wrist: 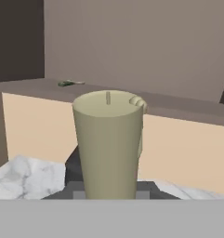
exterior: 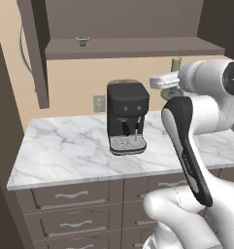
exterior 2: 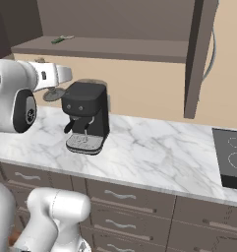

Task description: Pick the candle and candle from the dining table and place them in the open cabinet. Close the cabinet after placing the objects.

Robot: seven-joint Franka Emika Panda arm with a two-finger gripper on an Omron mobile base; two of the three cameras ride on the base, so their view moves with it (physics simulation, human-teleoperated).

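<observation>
In the gripper: the candle (wrist: pixel 108 144) is held upright, olive-beige, wick on top, so that it can be set down standing.
Grip: the gripper (exterior: pixel 173 86) is pressed together on the candle; the candle's dark dish base (exterior: pixel 172 93) is seen just under the hand in the left base view, its top (exterior: pixel 175 63) above it. The fingertips themselves are hidden in the hand view.
Height: the candle is carried above the counter (exterior: pixel 65 151), well clear of it, judged to be on its way up to the cabinet.
Cabinet: the open cabinet (exterior: pixel 138 47) is mounted above the counter; its two doors are swung out, one at each side, leaving the shelf reachable.
Shelf: a small green thing (exterior: pixel 82 42) lies on the shelf near the left door; what it is cannot be told. The shelf part in front of the candle is bare, judged the likely drop spot.
Coffee machine: a black coffee machine (exterior: pixel 126 121) stands on the counter just beside and below the hand, so the lift is best kept clear of its top.
Second candle: not accounted for here; the dining table is not shown.
Stage: first placing not yet done; door closing is left for last.
Risk: the shelf edge could be clipped by the dish base if the hand is raised too little.
</observation>
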